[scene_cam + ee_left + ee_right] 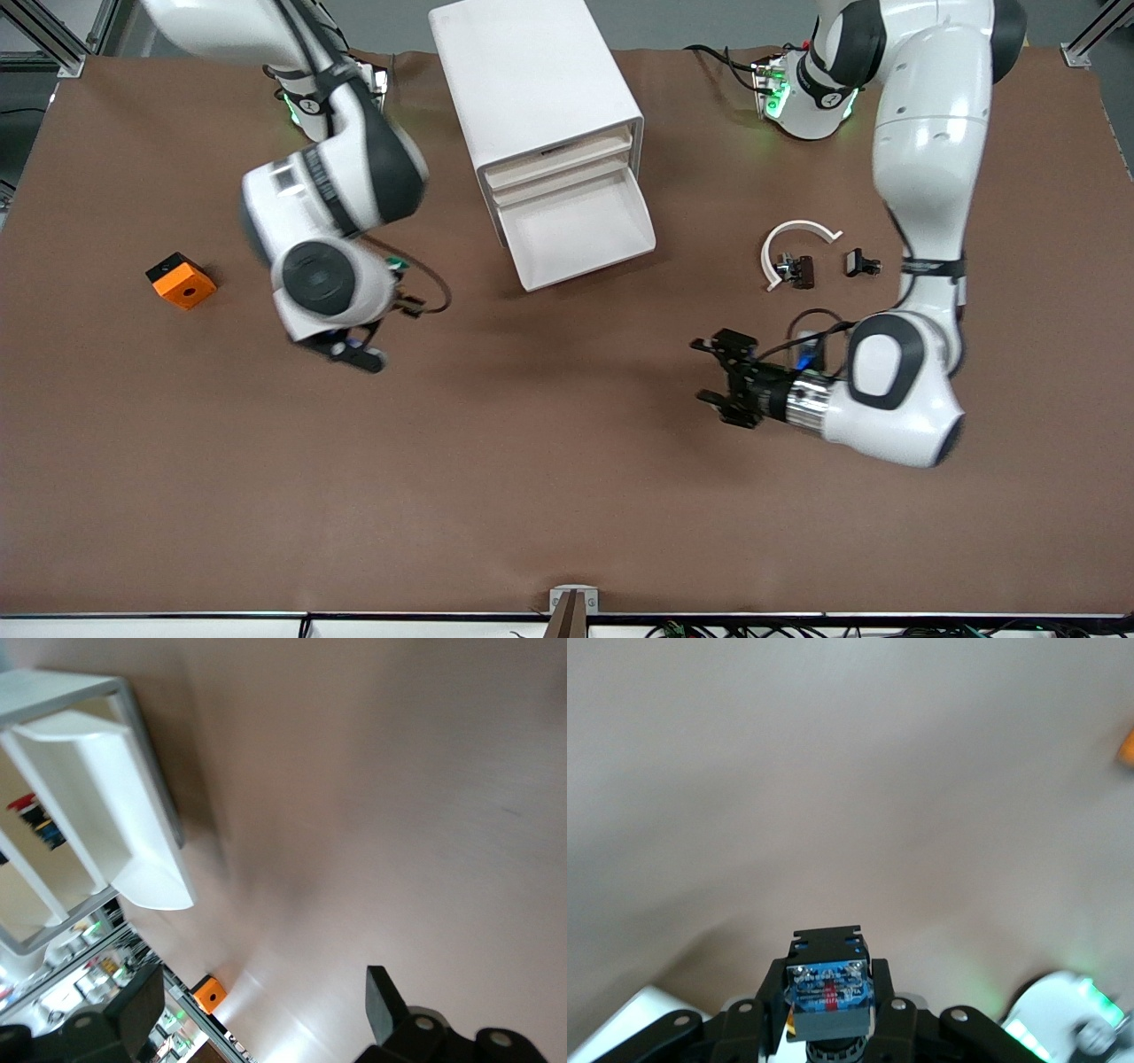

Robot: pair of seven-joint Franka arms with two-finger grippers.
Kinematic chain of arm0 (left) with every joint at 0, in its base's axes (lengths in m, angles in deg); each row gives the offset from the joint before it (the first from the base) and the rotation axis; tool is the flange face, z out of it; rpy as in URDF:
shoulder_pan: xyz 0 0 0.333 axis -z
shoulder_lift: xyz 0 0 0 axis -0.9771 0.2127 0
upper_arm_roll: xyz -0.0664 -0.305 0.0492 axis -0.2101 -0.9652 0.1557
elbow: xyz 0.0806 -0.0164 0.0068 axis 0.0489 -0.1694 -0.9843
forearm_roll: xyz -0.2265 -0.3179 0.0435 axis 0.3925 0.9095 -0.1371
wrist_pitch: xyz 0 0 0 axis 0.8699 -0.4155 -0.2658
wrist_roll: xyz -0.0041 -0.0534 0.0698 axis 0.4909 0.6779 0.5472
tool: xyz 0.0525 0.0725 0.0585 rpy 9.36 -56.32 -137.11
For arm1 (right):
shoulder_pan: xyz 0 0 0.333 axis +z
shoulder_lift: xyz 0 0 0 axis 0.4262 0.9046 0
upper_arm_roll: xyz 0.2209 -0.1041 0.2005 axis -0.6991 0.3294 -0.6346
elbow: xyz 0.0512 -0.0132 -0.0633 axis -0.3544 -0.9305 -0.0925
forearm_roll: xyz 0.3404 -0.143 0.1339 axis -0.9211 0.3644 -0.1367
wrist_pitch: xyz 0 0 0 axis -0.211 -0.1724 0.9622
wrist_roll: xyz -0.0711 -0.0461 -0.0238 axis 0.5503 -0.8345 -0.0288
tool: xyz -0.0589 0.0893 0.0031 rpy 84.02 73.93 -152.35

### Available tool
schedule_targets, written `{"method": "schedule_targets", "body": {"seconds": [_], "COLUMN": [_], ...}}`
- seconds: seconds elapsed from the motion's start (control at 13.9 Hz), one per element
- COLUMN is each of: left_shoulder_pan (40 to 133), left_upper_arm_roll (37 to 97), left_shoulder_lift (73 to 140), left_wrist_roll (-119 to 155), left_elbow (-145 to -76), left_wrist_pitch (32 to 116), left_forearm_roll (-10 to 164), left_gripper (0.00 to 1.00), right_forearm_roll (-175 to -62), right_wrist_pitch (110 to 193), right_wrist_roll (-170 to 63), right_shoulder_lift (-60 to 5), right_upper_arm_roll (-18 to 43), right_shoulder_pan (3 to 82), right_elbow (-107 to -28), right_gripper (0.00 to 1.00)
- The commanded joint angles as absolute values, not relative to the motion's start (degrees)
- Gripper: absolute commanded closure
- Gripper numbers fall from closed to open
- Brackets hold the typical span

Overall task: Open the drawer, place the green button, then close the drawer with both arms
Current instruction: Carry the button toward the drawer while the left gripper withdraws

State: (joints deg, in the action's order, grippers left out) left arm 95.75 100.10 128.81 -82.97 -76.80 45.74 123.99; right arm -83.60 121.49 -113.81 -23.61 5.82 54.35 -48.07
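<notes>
I see the drawer (580, 232) pulled out and empty, my left pincer (719, 383) released over bare tabletop (532, 487), my right pincer (354, 350) clenched on the button (830, 985), so placing and closing remain.

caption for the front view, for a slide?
Drawer open; right gripper holds the button above the table; left gripper open.

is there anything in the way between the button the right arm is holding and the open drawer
Nothing visible. The right gripper holds the button over bare table, toward the right arm's end from the cabinet. The drawer stands pulled out and looks empty. The left gripper is open, off toward its own end.
</notes>
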Motion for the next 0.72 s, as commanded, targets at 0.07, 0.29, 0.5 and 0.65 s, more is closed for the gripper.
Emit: {"method": "schedule_targets", "body": {"seconds": [0.07, 0.29, 0.5, 0.65], "left_shoulder_pan": [96.09, 96.26, 96.7, 96.96], "left_upper_arm_roll": [104.96, 107.6, 107.6, 107.52], "left_shoulder_lift": [123.94, 120.17, 117.26, 115.94], "left_wrist_roll": [-65.44, -52.51, -43.35, -39.74], "left_elbow": [-78.05, -78.14, -78.32, -78.58], "left_wrist_pitch": [46.98, 46.98, 47.07, 46.98], "left_forearm_roll": [122.85, 117.87, 103.29, 94.94], "left_gripper": [0.0, 0.0, 0.0, 0.0], "right_forearm_roll": [-90.37, -94.59, -95.92, -95.92], "right_wrist_pitch": [122.31, 128.63, 135.57, 136.91], "right_wrist_roll": [-130.85, -140.35, -152.56, -159.16], "right_shoulder_lift": [-24.07, -23.63, -21.0, -19.68], "right_upper_arm_roll": [6.61, 6.61, 6.61, 6.61], "right_shoulder_pan": [61.16, 63.8, 66.87, 67.76], "right_elbow": [-48.01, -48.36, -48.8, -48.8], "right_gripper": [0.78, 0.78, 0.78, 0.77]}}
